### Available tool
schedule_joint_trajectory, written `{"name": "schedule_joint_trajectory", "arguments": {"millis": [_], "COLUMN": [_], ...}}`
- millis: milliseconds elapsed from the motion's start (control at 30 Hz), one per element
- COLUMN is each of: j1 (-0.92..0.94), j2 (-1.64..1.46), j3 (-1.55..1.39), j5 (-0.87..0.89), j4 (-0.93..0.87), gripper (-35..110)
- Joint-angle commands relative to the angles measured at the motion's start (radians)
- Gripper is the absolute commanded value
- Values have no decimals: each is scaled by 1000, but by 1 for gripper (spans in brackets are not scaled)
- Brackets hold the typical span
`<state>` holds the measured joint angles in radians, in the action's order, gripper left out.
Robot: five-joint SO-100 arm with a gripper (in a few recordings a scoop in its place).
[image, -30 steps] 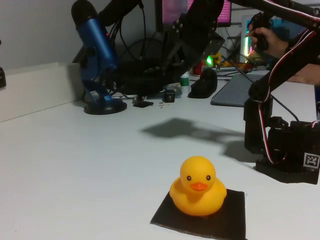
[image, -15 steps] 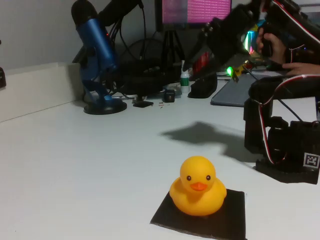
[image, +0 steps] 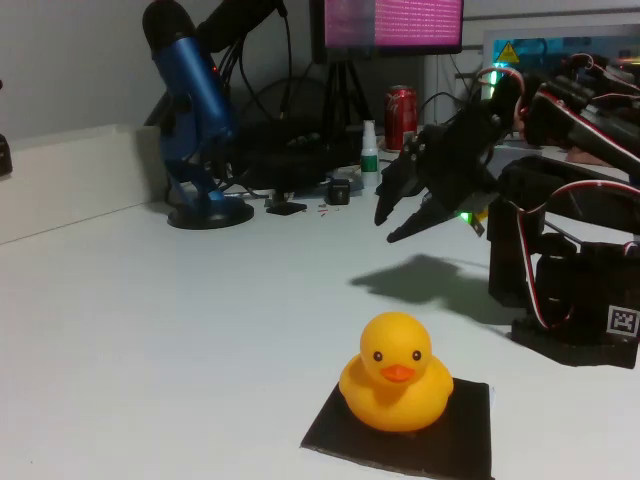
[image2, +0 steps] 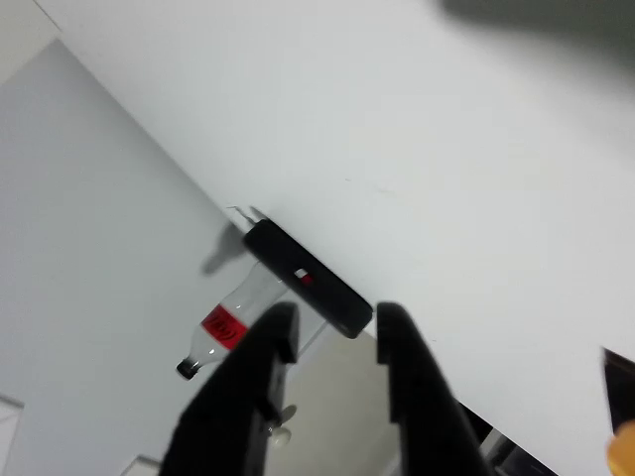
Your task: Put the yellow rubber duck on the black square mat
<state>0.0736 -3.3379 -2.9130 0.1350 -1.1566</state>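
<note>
The yellow rubber duck sits upright on the black square mat, facing the camera in the fixed view, its base on the mat's left half, with bare black showing to its right and in front. The mat lies flat on the white desk near the front edge of the picture. Judging from this, the placing looks done: the duck rests on the mat with nothing touching it.

The gripper hangs in the air well behind and above the duck, a little to its right in the fixed view, beside the arm's black base. Its two dark fingers are parted with a clear gap and nothing between them, tips pointing down and to the left of the picture. So the duck lies forward of the gripper, toward the camera, and lower, well apart from it. The gripper's shadow falls on the desk between the two.

In the wrist view the gripper again shows a narrow-to-moderate opening with nothing held; beyond the fingers are the pale desk, a small black device at its far edge and a bottle with a red label. A sliver of orange at the right edge there may be the duck, though too little shows to be sure.

Any coming move probably needs only to keep clear of the duck.
</note>
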Motion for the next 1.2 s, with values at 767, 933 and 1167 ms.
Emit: {"name": "schedule_joint_trajectory", "arguments": {"millis": [767,933,1167], "j1": [20,21,21], "j2": [-28,-28,-28], "j3": [-92,-92,-92], "j5": [11,11,11], "j4": [147,147,146], "gripper": [9,9,9]}}
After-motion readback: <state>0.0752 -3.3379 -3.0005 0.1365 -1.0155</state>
